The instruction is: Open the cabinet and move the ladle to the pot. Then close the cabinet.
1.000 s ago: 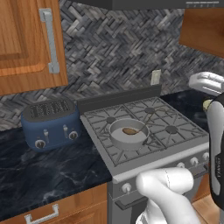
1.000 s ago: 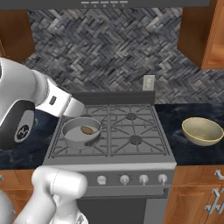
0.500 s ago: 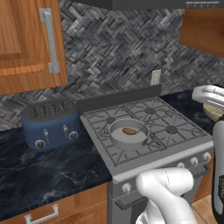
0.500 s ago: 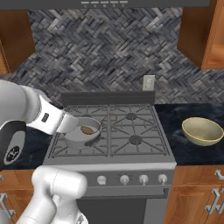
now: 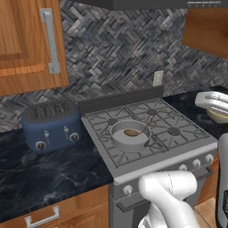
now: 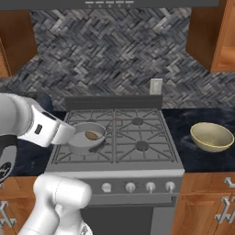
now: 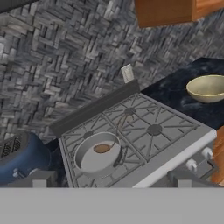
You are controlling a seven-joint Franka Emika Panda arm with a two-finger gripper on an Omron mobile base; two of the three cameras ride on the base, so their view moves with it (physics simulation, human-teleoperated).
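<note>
Fingers (image 7: 37,178) look spread wide apart, nothing pinched between them, touching nothing. Ladle (image 5: 135,131) sits inside the pot (image 5: 129,135) on the stove's (image 5: 147,133) front-left burner. Cabinet (image 5: 27,42) door is shut, up above the toaster (image 5: 51,125).

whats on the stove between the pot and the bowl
Nothing stands there. In the right base view, bare burner grates and dark counter separate the pot, ladle inside, from the bowl.

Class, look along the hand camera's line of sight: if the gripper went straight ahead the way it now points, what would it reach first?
Most likely the stove, around the pot with the ladle in it. Depth is unclear, so I cannot say whether the pot or the grate comes first.
</note>
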